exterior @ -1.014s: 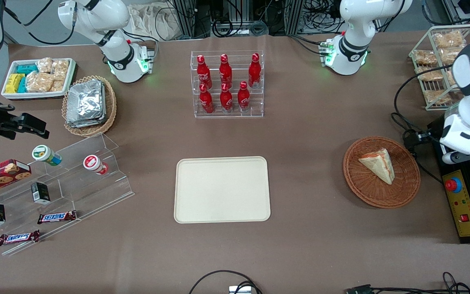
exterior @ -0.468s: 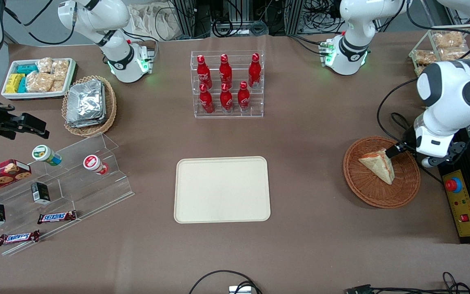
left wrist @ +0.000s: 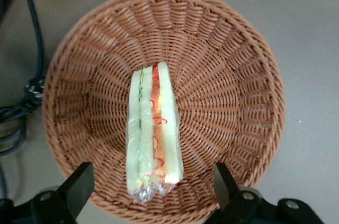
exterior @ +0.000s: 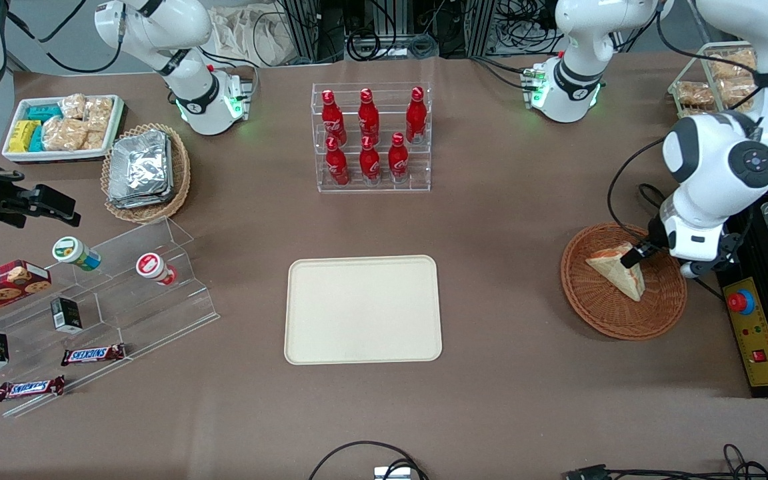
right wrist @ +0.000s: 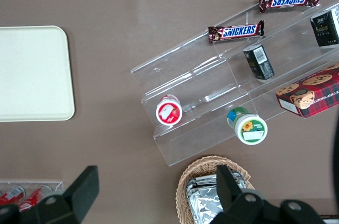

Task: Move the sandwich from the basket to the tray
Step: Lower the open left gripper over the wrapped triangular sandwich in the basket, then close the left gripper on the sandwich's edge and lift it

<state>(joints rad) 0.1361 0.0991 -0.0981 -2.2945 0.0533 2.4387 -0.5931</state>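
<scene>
A triangular sandwich (exterior: 614,272) wrapped in clear film lies in the round reddish-brown wicker basket (exterior: 597,313) toward the working arm's end of the table. In the left wrist view the sandwich (left wrist: 152,139) shows its green and red-orange filling edge, resting in the middle of the basket (left wrist: 228,75). My gripper (exterior: 651,262) hovers over the basket, open, its black fingers (left wrist: 79,188) spread wide either side of the sandwich's wrapped end, touching nothing. The cream-beige tray (exterior: 363,310) sits empty at the table's middle and also shows in the right wrist view (right wrist: 32,73).
A black control box with a red button (exterior: 741,302) and cables (exterior: 651,200) lie close beside the basket. A clear rack of red bottles (exterior: 371,137) stands farther back. A foil-pack basket (exterior: 145,170) and acrylic snack shelves (exterior: 91,313) lie toward the parked arm's end.
The left arm has swung in from the table's edge over the basket, and its open gripper has come down above the sandwich. The sandwich and the tray have not moved.
</scene>
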